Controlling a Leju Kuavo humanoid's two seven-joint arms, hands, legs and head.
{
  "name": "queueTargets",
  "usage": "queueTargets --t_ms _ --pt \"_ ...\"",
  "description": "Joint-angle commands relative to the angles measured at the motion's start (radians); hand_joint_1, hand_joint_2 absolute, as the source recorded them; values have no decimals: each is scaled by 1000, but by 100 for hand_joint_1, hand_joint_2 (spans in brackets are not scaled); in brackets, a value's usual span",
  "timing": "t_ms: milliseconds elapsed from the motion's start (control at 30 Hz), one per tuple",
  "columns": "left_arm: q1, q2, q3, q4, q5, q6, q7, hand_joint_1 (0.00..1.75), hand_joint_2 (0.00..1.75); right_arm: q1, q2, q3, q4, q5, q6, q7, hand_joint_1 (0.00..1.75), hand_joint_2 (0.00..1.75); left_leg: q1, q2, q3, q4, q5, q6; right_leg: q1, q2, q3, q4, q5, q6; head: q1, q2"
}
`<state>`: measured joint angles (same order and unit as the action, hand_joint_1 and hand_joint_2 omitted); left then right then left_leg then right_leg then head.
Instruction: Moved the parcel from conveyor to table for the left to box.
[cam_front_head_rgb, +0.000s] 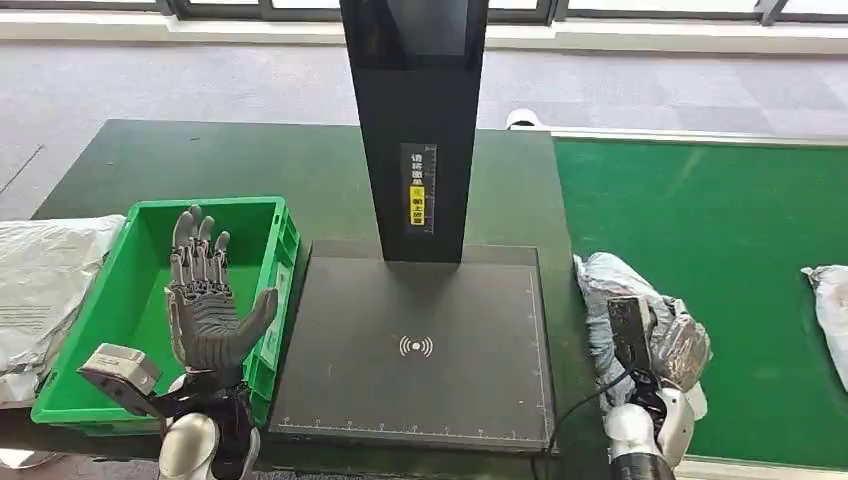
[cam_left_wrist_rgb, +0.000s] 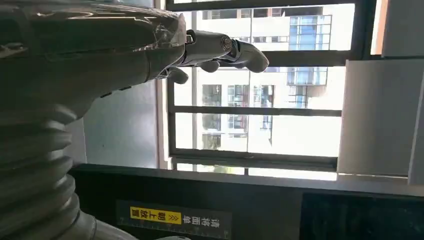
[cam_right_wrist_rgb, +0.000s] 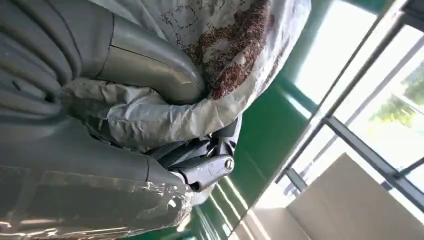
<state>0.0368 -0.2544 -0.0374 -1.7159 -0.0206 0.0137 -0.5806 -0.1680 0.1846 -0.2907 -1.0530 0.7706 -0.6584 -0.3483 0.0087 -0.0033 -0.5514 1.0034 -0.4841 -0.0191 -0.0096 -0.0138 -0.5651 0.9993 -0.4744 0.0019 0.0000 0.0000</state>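
Dark table (cam_front_head_rgb: 130, 165) bears green bin (cam_front_head_rgb: 262, 212) and scanner base (cam_front_head_rgb: 350, 380)

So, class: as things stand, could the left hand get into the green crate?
Probably yes. The left hand is open, palm up, right above the green crate, with nothing between them.

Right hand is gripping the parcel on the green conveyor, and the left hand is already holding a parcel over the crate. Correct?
Not quite. The left hand is open and holds nothing over the green crate, as the head view shows. The right hand does grip the parcel on the conveyor.
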Motion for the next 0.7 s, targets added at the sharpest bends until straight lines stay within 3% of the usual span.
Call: queueTargets --t_ms 33,700 --pt "-37 12 9 63 5 -1 -5 0 175 15 70 -33 -200 -66 -40 -152 175 175 -1 2 1 0 1 0 -1 3 0 0 1 0 0 0" --pt "-37 12 9 63 5 -1 -5 0 175 15 70 -33 -200 -66 -40 -152 175 175 -1 3 2 -1 2 0 0 2 0 0 1 0 0 0"
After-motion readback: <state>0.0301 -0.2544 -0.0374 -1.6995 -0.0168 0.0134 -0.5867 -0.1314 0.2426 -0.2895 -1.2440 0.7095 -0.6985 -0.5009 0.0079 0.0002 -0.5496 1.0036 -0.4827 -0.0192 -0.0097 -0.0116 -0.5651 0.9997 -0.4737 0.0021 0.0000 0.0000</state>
